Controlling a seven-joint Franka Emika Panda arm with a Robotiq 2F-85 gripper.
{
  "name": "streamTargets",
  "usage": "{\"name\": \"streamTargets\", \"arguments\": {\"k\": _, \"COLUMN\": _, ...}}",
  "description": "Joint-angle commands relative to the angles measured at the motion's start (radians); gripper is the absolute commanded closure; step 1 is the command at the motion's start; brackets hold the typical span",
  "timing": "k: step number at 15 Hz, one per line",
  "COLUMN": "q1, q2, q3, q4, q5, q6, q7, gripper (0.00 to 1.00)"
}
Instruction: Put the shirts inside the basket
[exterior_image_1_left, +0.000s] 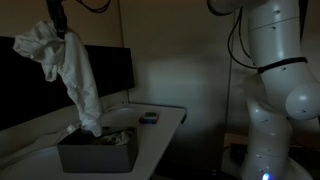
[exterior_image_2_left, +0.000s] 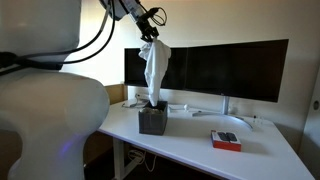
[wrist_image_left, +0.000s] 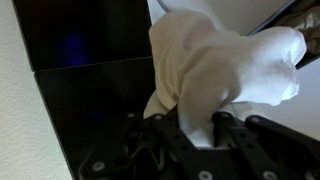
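An off-white shirt (exterior_image_1_left: 72, 70) hangs from my gripper (exterior_image_1_left: 60, 27), high above the desk. Its lower end reaches down into the dark grey basket (exterior_image_1_left: 95, 152), where more pale cloth (exterior_image_1_left: 110, 139) lies. From the opposite side, in an exterior view, the shirt (exterior_image_2_left: 152, 68) dangles under the gripper (exterior_image_2_left: 150, 32) straight over the basket (exterior_image_2_left: 152, 122). In the wrist view the gripper (wrist_image_left: 197, 128) is shut on a bunched fold of the shirt (wrist_image_left: 215, 65), which fills the middle of the picture.
The basket stands on a white desk (exterior_image_2_left: 230, 155) in front of dark monitors (exterior_image_2_left: 225, 70). A small flat red and dark object (exterior_image_2_left: 226, 140) lies on the desk beside it. The robot's white body (exterior_image_1_left: 275, 80) stands close by.
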Motion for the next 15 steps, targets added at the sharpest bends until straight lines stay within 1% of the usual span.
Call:
{"name": "streamTargets", "arguments": {"k": 1, "q1": -0.009, "q2": -0.031, "q3": -0.005, "q4": -0.072, "q5": 0.023, "q6": -0.001, "q7": 0.019, "gripper": 0.89}}
{"name": "streamTargets", "arguments": {"k": 4, "q1": -0.012, "q2": -0.035, "q3": -0.009, "q4": -0.128, "q5": 0.049, "q6": 0.012, "q7": 0.019, "gripper": 0.9}}
{"name": "streamTargets", "arguments": {"k": 8, "q1": -0.025, "q2": -0.054, "q3": -0.016, "q4": -0.265, "q5": 0.151, "q6": 0.061, "q7": 0.029, "gripper": 0.9}}
{"name": "streamTargets", "arguments": {"k": 9, "q1": -0.03, "q2": -0.064, "q3": -0.021, "q4": -0.322, "q5": 0.182, "q6": 0.079, "q7": 0.043, "gripper": 0.9}}
{"name": "streamTargets", "arguments": {"k": 10, "q1": -0.062, "q2": -0.065, "q3": 0.009, "q4": -0.353, "q5": 0.205, "q6": 0.089, "q7": 0.054, "gripper": 0.9}}
{"name": "streamTargets", "arguments": {"k": 11, "q1": -0.076, "q2": -0.08, "q3": 0.005, "q4": -0.424, "q5": 0.23, "q6": 0.117, "q7": 0.084, "gripper": 0.9}}
{"name": "streamTargets", "arguments": {"k": 15, "q1": -0.13, "q2": -0.098, "q3": -0.004, "q4": -0.638, "q5": 0.304, "q6": 0.216, "q7": 0.194, "gripper": 0.9}}
